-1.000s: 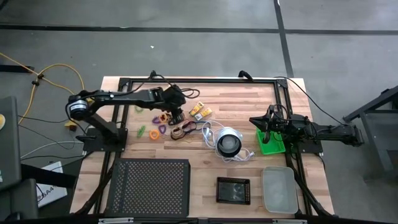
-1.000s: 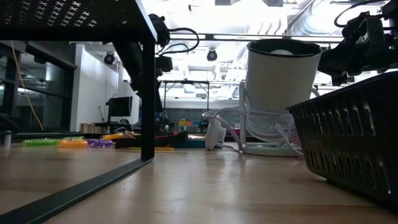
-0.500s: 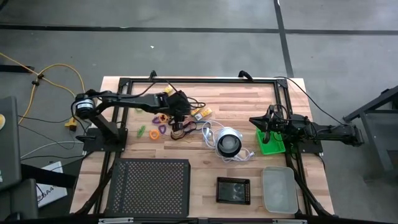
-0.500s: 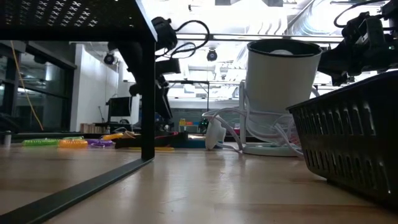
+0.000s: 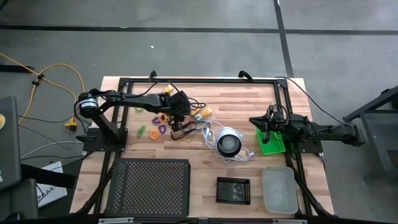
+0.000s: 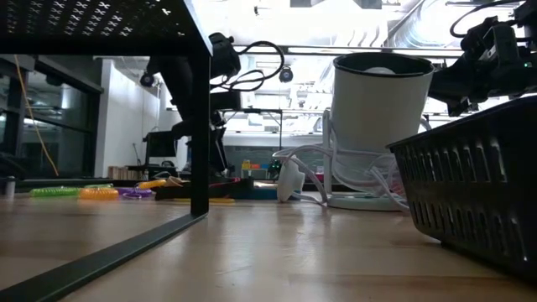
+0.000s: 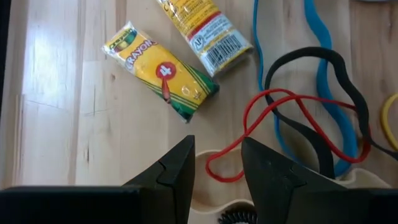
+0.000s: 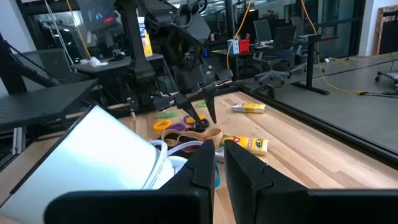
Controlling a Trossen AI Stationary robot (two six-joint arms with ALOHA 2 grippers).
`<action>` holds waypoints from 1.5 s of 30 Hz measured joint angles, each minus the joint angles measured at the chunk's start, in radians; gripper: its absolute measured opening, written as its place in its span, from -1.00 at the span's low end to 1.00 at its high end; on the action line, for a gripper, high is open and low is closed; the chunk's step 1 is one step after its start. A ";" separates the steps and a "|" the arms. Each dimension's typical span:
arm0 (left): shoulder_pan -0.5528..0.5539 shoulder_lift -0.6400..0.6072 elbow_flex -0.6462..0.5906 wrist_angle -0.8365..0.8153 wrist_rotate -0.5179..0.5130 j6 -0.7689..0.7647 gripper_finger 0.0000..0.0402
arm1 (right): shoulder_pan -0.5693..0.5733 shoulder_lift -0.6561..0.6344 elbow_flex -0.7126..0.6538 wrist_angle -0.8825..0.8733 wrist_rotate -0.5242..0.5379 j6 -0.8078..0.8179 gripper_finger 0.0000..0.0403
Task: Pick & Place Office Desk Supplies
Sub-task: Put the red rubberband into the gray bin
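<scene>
My left gripper (image 5: 180,112) (image 7: 217,158) is open and points down over a tangle of bands (image 5: 183,129). A red loop (image 7: 267,118) and a tan band (image 7: 214,186) lie under its fingertips; I cannot tell whether it touches them. Black (image 7: 323,93) and blue (image 7: 317,74) bands lie flat beside these. Two yellow crayon packs (image 7: 160,71) (image 7: 205,28) rest on the wood just beyond. Green (image 5: 142,130), orange (image 5: 153,133) and purple (image 5: 161,129) loops lie toward the table's left. My right gripper (image 5: 258,121) (image 8: 219,152) is shut and waits above the green tray (image 5: 272,142).
A round white-and-black object (image 5: 228,143) with a white cord stands mid-table, right of the bands. A black mesh tray (image 5: 149,186), a small black tray (image 5: 233,190) and a clear tray (image 5: 278,188) line the near edge. A black frame (image 5: 199,79) rims the far side.
My left arm has come down a little, keeping its gripper over the tangle of bands near the crayon packs. The supplies lie where they were.
</scene>
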 joint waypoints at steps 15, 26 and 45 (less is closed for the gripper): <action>-0.032 0.037 -0.001 0.003 0.043 0.001 -0.38 | 0.000 0.000 0.000 0.000 0.000 0.000 -0.88; -0.031 0.056 -0.002 0.025 0.037 -0.010 -0.38 | 0.000 0.000 0.000 0.001 0.000 0.000 -0.88; -0.016 0.109 0.000 0.103 0.046 -0.010 -0.38 | 0.000 0.000 0.000 0.001 -0.003 0.000 -0.88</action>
